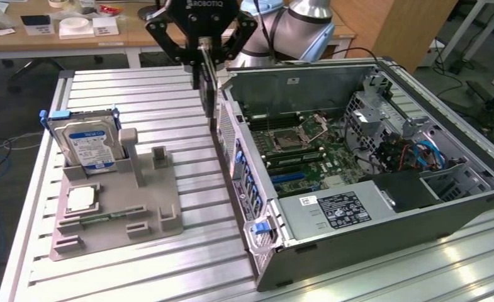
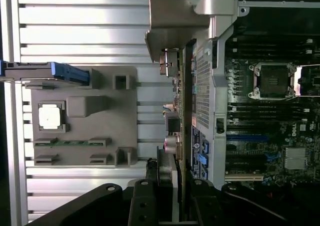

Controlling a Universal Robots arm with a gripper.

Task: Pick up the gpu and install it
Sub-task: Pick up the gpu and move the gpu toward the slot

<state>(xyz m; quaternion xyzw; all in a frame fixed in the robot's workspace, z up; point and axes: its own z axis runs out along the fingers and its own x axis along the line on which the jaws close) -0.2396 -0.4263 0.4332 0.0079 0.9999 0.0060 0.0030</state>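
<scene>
Pickup's done: gripper (image 1: 202,53) fingers clamped on the gpu (image 1: 206,88), hanging edge-down by the PC case (image 1: 356,251) rear wall, prob. just outside it, with install into the mobo (image 1: 301,151) not yet done.

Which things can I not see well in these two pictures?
- gpu: edge-on in both views, so its flat faces are hidden.
- gripper: upper part cut off by the exterior view's top edge.
- hard drive: lower part hidden by the gray holder, exterior view.
</scene>
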